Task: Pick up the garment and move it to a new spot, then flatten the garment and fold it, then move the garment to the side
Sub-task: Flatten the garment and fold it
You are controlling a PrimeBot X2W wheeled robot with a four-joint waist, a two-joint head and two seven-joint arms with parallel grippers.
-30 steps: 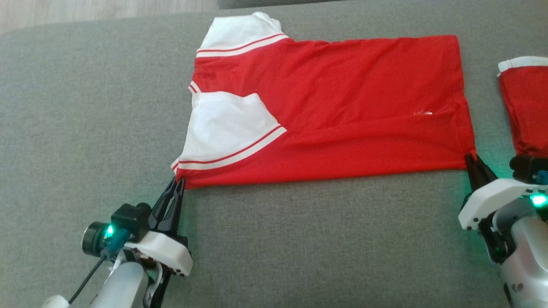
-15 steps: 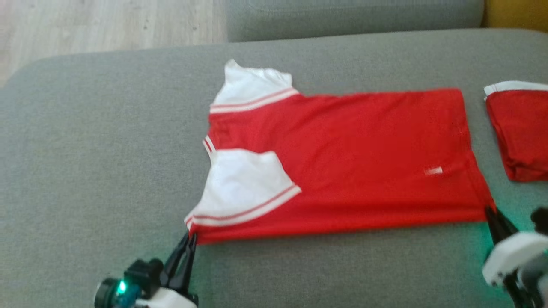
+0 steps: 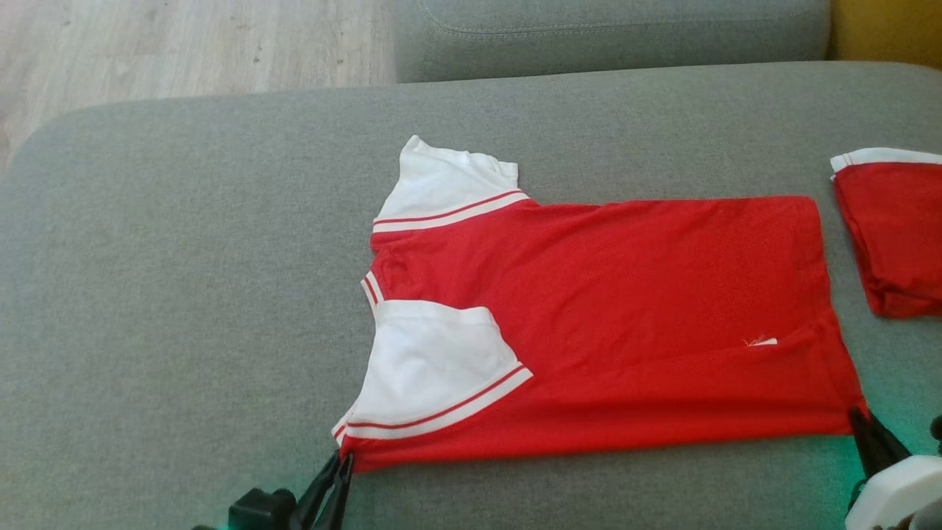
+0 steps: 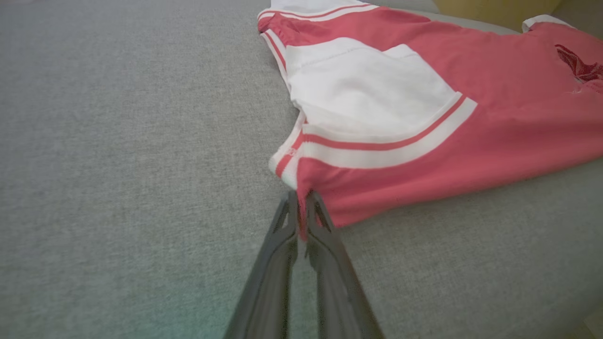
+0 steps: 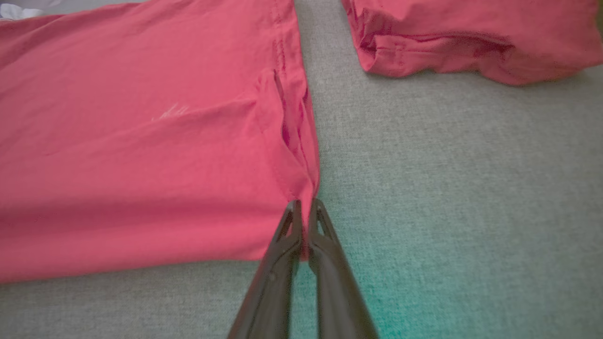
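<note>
The left gripper (image 4: 301,202) is squeezed tight on a corner of the shirt (image 3: 625,309). A bit of red cloth sits between its two dark fingers. This is the near corner at the neck end, just under the near sleeve (image 3: 434,368).

The right gripper (image 5: 305,205) is squeezed tight too. It pinches the other near corner, at the bottom end of the shirt, where the side seam has a small slit. Green light glows on the grey cloth next to it.

The shirt lies flat on the sofa (image 3: 184,294), stretched between the two grippers. Its neck end points to the left and its bottom end points to the right. It is red, with white sleeves that have red and white stripes. The near sleeve lies folded over on top of the red part. The far sleeve (image 3: 445,184) sticks out past the far edge. A small white mark (image 3: 762,341) shows near the bottom end.

To the right lies another red cloth (image 3: 894,235) with a white edge. It is folded up and does not touch the shirt.

Past the sofa are a grey cushion (image 3: 611,37) and a wood floor (image 3: 184,44).
</note>
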